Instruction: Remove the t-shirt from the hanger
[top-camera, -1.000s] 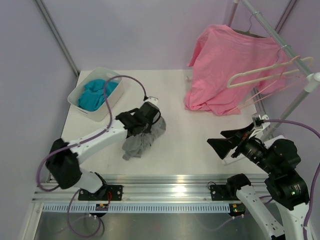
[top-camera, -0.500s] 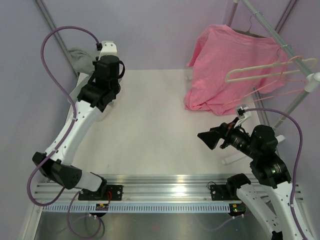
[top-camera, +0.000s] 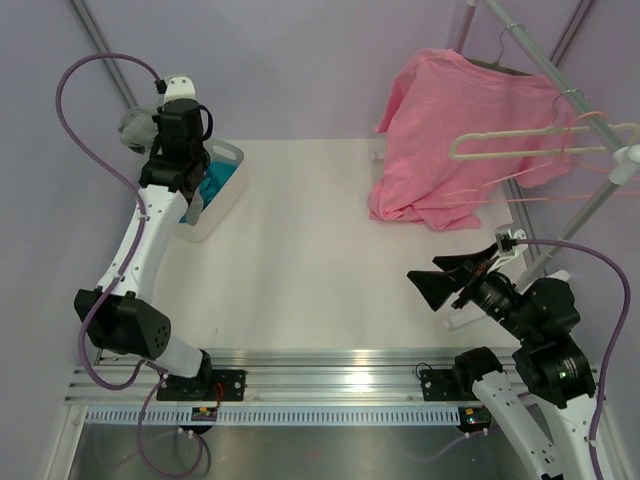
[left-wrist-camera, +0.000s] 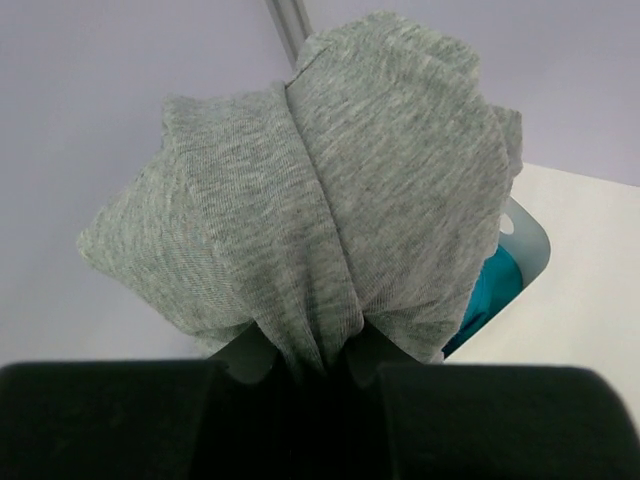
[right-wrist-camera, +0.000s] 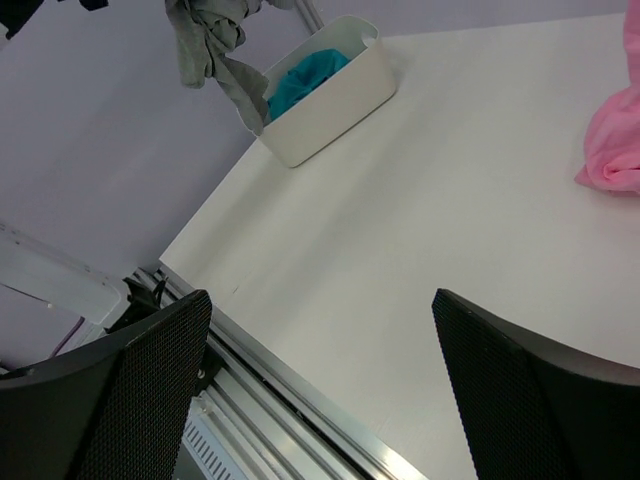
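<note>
**Top external view.** Landmark: the white bin (top-camera: 228, 196) at the left rear of the desk (top-camera: 320, 270), with the teal cloth (top-camera: 212, 186) inside it.
- The left arm (top-camera: 150, 215) reaches up over the bin.
- The left jaws are closed nearly all the way on the t-shirt (top-camera: 133, 127). The shirt is bunched in a grey wad, in the air, above and just beyond the bin's left end.
- The hanger (top-camera: 520, 138) hangs bare on the rail, well to the right of the bin and beside the pink t-shirt (top-camera: 450, 140).
- The right jaws stand spread wide and hold nothing. They are high over the desk, well to the right of the bin.

**Left wrist view.** The t-shirt (left-wrist-camera: 330, 210) fills the frame, and a fold of it is pinched between the fingertips (left-wrist-camera: 245, 355). The bin (left-wrist-camera: 530, 235) shows below and to the right of the wad.

**Right wrist view.** The t-shirt (right-wrist-camera: 205, 35) dangles above the left end of the bin (right-wrist-camera: 340, 100), with one tail hanging down close to the rim. Contact with the rim cannot be told. Both fingers (right-wrist-camera: 150, 380) are far apart over bare desk.

**Step in hand.** Judged from the layout, the shirt is already off the hanger and only the deposit remains.

**Next move.** Bring the wad squarely over the bin opening or over open desk, then part the left jaws. Keep the trailing tail clear of the rim.
</note>
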